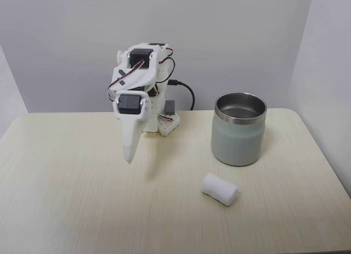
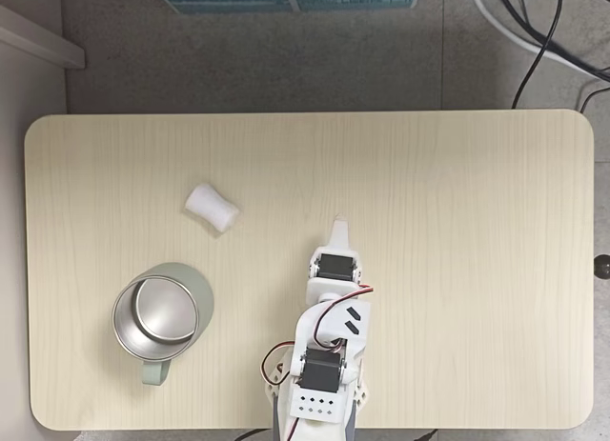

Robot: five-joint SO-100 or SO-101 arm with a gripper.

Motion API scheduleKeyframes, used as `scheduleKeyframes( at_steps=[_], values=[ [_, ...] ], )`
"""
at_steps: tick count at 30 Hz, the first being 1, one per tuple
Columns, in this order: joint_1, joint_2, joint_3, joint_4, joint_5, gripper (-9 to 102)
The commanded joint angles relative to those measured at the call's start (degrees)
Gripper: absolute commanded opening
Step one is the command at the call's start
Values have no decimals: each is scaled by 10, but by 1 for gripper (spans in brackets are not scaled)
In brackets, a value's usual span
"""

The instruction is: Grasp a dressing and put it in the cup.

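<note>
The dressing (image 1: 219, 188) is a small white roll lying on its side on the table, in front of the cup (image 1: 238, 129); from above the dressing (image 2: 212, 208) lies beyond the cup (image 2: 157, 317). The cup is pale grey-green with a shiny steel rim and stands upright with nothing visible inside. My white gripper (image 1: 129, 158) hangs folded near the arm's base, fingertips pointing down above the table, well left of the dressing in this view. Seen from above, the gripper (image 2: 338, 224) is to the right of the roll. Its fingers are together and hold nothing.
The pale wooden table (image 2: 457, 174) has rounded corners. The arm's base (image 1: 164, 122) stands at its back edge with a black cable behind it. Cables and a blue box lie on the floor beyond the table (image 2: 534, 41).
</note>
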Motion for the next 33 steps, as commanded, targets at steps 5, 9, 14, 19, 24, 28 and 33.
scheduleKeyframes(
  at_steps=[5,9,14,19,24,28,33],
  values=[
    [32,-4,70,47,7,0],
    [40,-4,142,62,9,0],
    [20,62,272,91,10,0],
    [4,172,423,118,-1,0],
    [-13,277,557,156,-30,0],
    [-26,364,659,194,-72,0],
    [-91,387,680,221,-198,2]
  ],
)
